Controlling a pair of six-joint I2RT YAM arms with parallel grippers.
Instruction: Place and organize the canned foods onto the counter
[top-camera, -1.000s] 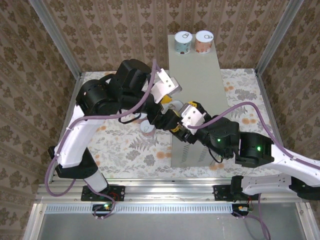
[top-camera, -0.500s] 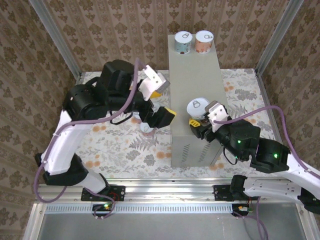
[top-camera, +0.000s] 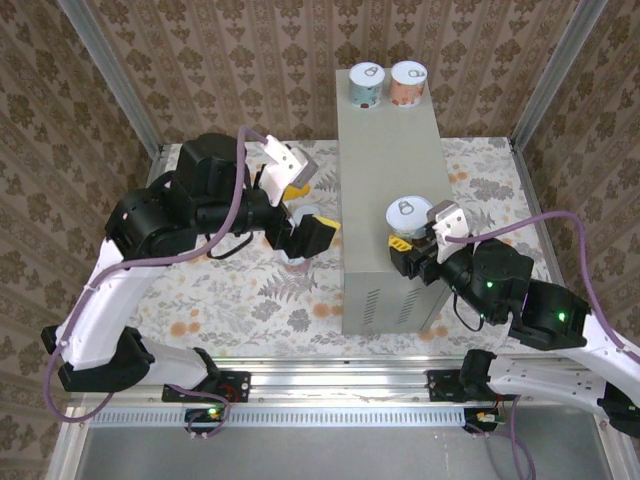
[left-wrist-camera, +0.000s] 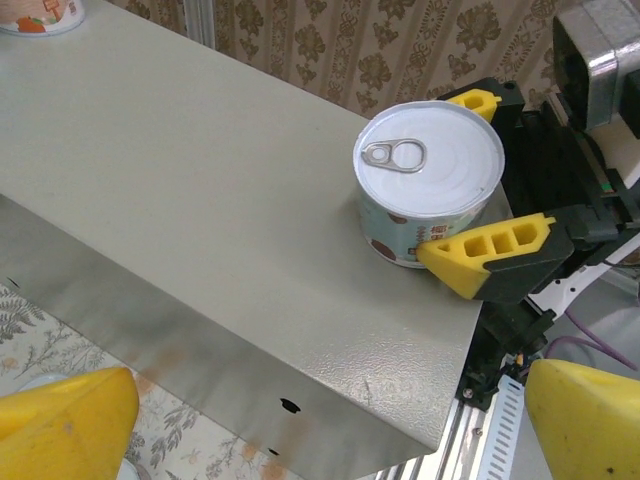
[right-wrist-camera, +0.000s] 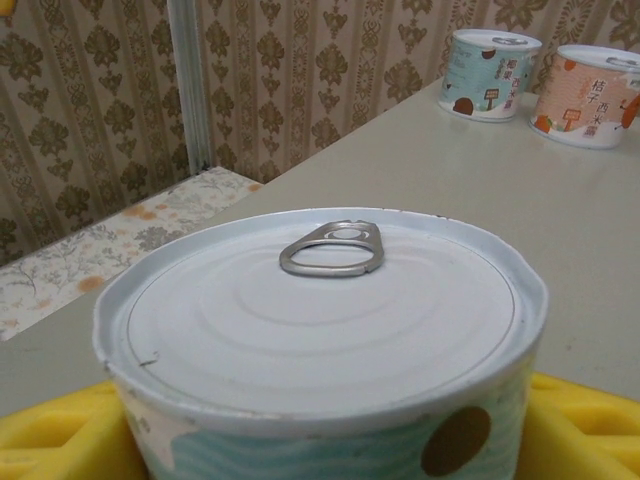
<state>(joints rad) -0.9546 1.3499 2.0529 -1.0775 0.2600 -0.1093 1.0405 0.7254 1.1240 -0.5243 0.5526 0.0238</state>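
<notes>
Left gripper (top-camera: 306, 212) gaping, right gripper (left-wrist-camera: 478, 180) clasping a teal-labelled can (left-wrist-camera: 430, 165) on the counter (left-wrist-camera: 200, 200).
The left claw is hanging wide open over the floral floor beside the counter. The can is standing upright near the counter's near right edge, yellow fingers hugging both sides. Two more cans (top-camera: 367, 82) are sitting at the far end.

A teal-labelled tin (right-wrist-camera: 320, 330) is sitting at lower centre, yellow fingers (right-wrist-camera: 60, 440) flanking it at both bottom corners. A second teal tin (right-wrist-camera: 488, 72) and a pinkish tin (right-wrist-camera: 595, 95) are standing upper right on the grey counter (right-wrist-camera: 430, 170).
</notes>
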